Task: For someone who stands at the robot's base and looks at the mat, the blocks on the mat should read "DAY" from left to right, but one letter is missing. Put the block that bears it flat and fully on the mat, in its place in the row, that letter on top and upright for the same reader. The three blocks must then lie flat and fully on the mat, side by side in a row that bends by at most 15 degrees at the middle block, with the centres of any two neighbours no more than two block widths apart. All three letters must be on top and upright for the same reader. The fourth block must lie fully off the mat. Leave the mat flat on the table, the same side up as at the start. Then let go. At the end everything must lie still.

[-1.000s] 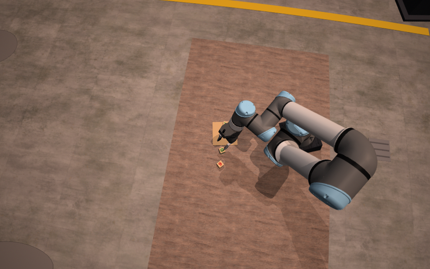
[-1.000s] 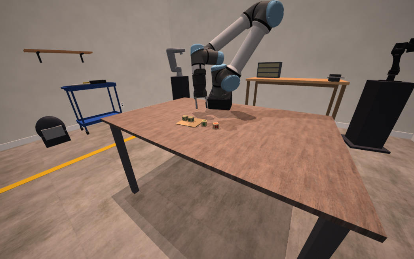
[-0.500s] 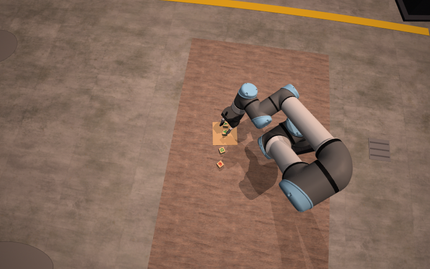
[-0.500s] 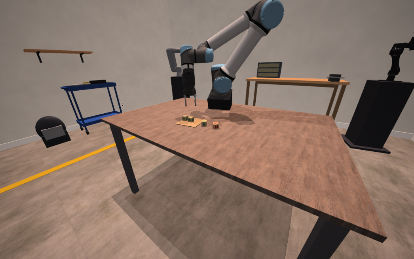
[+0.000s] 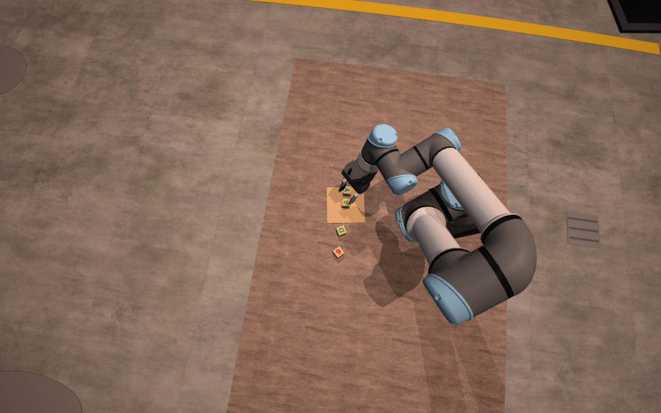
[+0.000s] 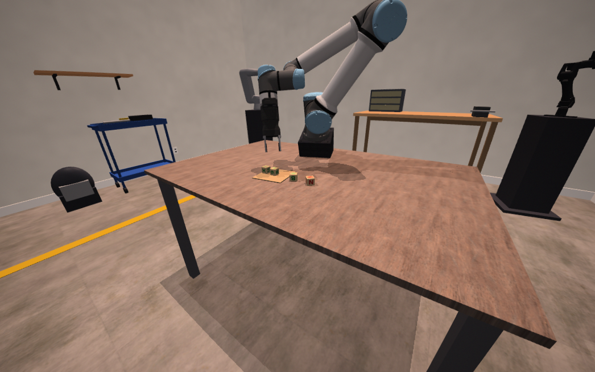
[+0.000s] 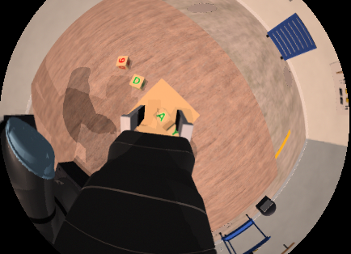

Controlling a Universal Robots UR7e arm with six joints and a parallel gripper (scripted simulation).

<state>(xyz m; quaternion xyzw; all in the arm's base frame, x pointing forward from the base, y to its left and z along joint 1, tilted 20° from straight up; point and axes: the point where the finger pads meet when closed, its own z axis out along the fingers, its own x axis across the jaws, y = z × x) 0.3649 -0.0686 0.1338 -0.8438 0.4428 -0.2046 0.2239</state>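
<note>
A tan mat point(image 5: 345, 209) lies on the wooden table. Two wooden blocks with green letters sit on it: the Y block point(image 5: 347, 191) and the A block point(image 5: 345, 202). The D block point(image 5: 341, 230) lies on the table just off the mat's edge. A block with a red 9 on top point(image 5: 337, 251) lies further from the mat. My gripper point(image 5: 348, 191) point(image 6: 272, 150) is open and empty, hanging well above the A and Y blocks. In the wrist view the A block point(image 7: 162, 117) shows between the fingers, with the D block point(image 7: 138, 82) and the red-marked block point(image 7: 122, 61) beyond the mat.
The robot base point(image 6: 315, 142) stands on the table behind the mat. The table's edge point(image 6: 198, 194) is a short way from the mat. A blue cart point(image 6: 129, 143) stands on the floor beyond it.
</note>
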